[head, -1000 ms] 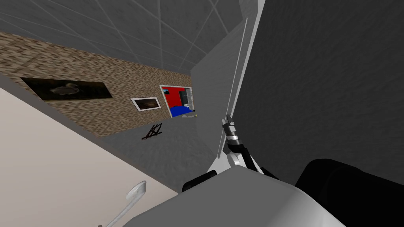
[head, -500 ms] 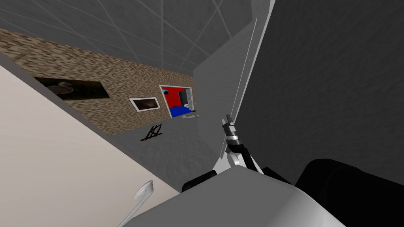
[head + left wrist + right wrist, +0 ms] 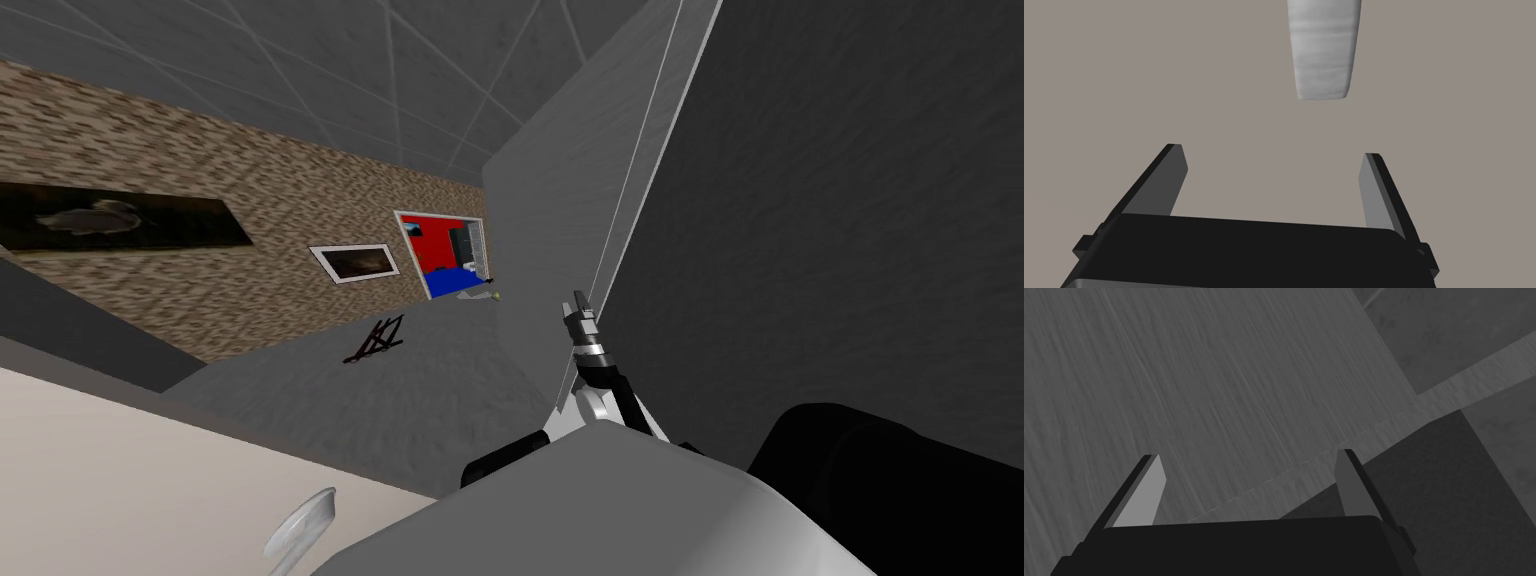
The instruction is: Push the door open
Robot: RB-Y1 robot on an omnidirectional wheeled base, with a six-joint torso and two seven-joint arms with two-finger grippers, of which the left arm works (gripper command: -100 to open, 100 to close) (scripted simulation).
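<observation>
The cream door lies across the lower left of the head view, with its silver lever handle near the bottom edge. In the left wrist view, the same pale door face stands close ahead of my left gripper. That gripper is open with nothing between its fingers, and the lever handle's end lies just beyond them. My right gripper is raised beside a grey wall and its pale edge strip. In the right wrist view, the right gripper is open in front of a grey grained surface.
Past the door runs a grey-floored corridor with a brown patterned wall bearing two framed pictures. A small dark folding rack stands on the floor. A far doorway shows red and blue. A dark wall stands close on my right.
The door has swung away toward the lower left, its handle sinking with it, and more corridor floor and wall now show. My right arm has stayed put.
</observation>
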